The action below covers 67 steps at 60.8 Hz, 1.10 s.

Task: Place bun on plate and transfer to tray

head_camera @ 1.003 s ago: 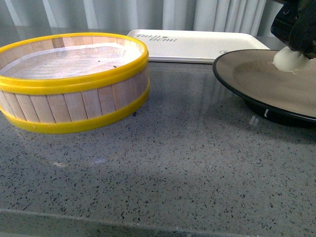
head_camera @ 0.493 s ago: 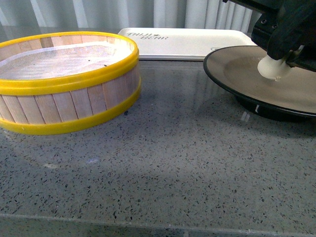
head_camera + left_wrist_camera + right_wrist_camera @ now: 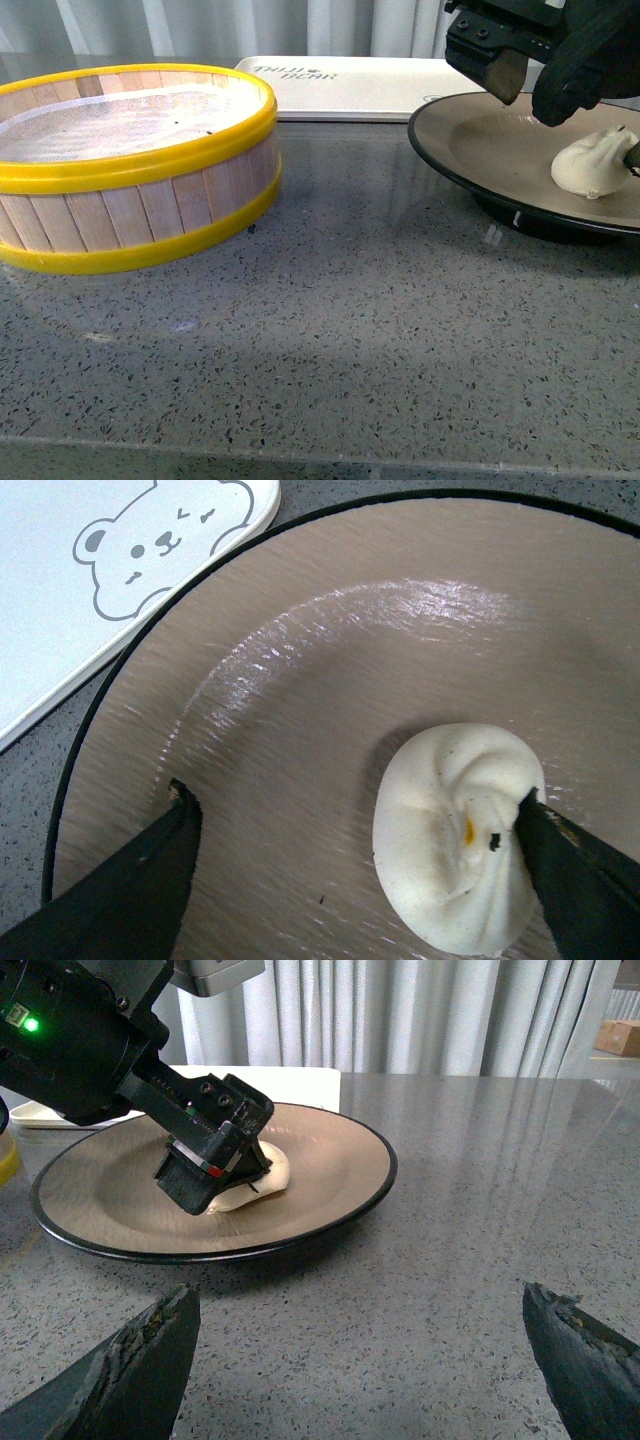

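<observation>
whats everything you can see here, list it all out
bun: one, white, pleated, lying on the plate
plate: one, beige inside with black rim, on the countertop to the right in the front view
tray: one, cream-white with dark lettering and a grey bear outline, at the back, beside the plate
steamer basket: one, wood with yellow rims and a white liner, on the left
countertop: one, speckled grey, under everything
curtain: pale grey, behind the table
left tool: one, black, open over the plate, one finger at the bun's edge
right tool: one, black, open, over bare countertop beside the plate
</observation>
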Each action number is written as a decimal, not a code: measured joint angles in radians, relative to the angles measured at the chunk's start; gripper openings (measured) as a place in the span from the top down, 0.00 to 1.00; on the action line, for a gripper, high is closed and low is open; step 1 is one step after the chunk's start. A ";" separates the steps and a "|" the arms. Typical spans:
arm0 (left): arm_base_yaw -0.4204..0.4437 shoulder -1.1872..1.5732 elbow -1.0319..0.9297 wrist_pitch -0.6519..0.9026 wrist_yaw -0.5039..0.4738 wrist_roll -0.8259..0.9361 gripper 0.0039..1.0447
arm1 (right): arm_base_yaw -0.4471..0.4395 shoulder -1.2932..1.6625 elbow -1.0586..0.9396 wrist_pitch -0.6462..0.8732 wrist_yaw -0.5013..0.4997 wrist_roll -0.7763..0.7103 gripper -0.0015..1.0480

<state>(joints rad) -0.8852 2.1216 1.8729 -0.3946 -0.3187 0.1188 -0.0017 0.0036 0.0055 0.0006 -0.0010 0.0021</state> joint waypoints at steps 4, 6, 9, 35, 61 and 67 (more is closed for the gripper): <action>0.000 0.000 0.005 -0.005 -0.004 0.000 0.05 | 0.000 0.000 0.000 0.000 0.000 0.000 0.08; 0.000 0.001 0.007 -0.007 -0.004 0.000 0.07 | 0.000 0.000 0.000 0.000 0.000 0.000 0.08; 0.000 0.001 0.011 -0.009 -0.010 0.000 0.06 | 0.000 0.000 0.000 0.000 0.000 0.000 0.08; 0.004 0.003 0.029 -0.046 -0.018 -0.018 0.06 | 0.000 0.000 0.000 0.000 0.000 0.000 0.08; 0.006 -0.003 0.040 -0.078 0.050 -0.106 0.06 | 0.000 0.000 0.000 0.000 0.000 0.000 0.08; 0.007 -0.012 0.045 -0.079 0.067 -0.126 0.06 | 0.000 0.000 0.000 0.000 0.000 0.000 0.08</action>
<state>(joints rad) -0.8780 2.1098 1.9183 -0.4736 -0.2516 -0.0074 -0.0017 0.0036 0.0055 0.0006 -0.0010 0.0021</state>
